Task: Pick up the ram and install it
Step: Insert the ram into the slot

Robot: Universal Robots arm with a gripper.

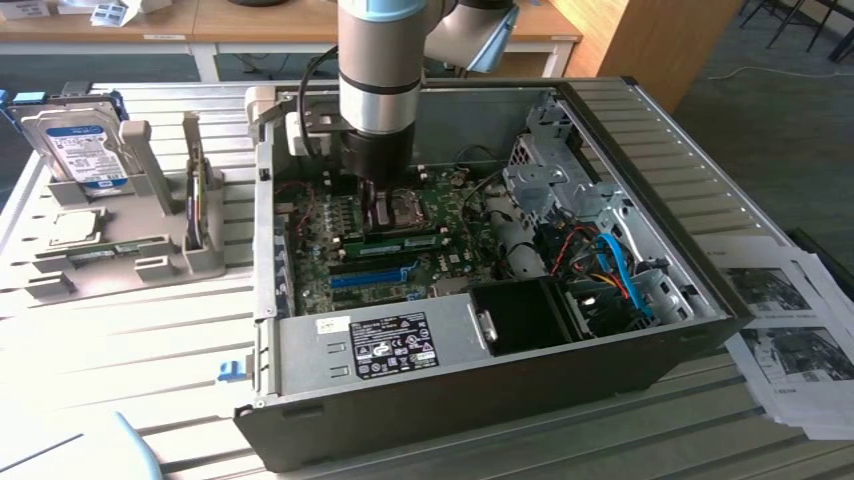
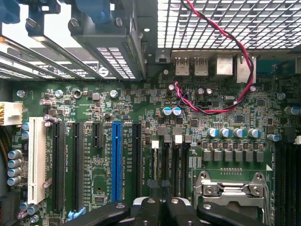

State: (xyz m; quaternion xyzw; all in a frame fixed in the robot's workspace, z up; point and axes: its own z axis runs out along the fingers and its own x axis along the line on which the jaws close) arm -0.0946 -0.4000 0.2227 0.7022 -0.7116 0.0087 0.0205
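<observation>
We see the gripper (image 1: pixel 379 205) lowered inside the open computer case (image 1: pixel 667 200), its fingers (image 2: pixel 155 207) pressed together with nothing visible between them, just above the motherboard (image 2: pixel 225 117) near the CPU socket (image 2: pixel 230 190). 1 ram (image 1: pixel 396 243) lies seated across the board near its middle. Another green stick (image 1: pixel 118 250) rests in the grey holder (image 1: pixel 160 262) on the tabletop beside the case, probably kept there for easy reach.
</observation>
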